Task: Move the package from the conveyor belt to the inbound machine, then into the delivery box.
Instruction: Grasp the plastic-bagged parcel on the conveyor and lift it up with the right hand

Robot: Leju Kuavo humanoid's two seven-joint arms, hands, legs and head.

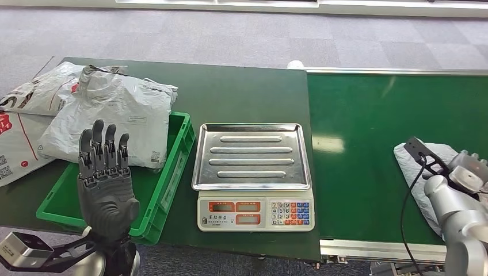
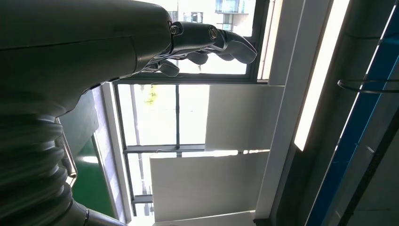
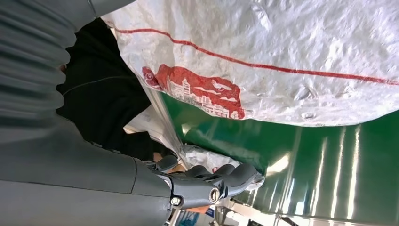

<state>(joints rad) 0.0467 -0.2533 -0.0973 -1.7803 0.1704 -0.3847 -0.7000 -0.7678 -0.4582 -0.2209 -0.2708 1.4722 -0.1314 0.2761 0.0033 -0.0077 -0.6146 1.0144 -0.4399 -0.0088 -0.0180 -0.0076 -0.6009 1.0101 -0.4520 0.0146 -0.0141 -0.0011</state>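
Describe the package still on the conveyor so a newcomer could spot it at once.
Find the green conveyor belt right of the weighing scale. The package lies at its near right edge, by the right hand. Unlike the bags piled over the green crate, it lies alone.

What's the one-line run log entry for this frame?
phase: pick | package: on conveyor belt | right hand: at package, grasp unclear | left hand: raised, open, holds nothing | scale tray: bare | green bin: three packages on and beside it

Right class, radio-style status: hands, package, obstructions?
Left hand open, raised over green bin. Right hand at package on belt, grip unclear. Scale tray bare.
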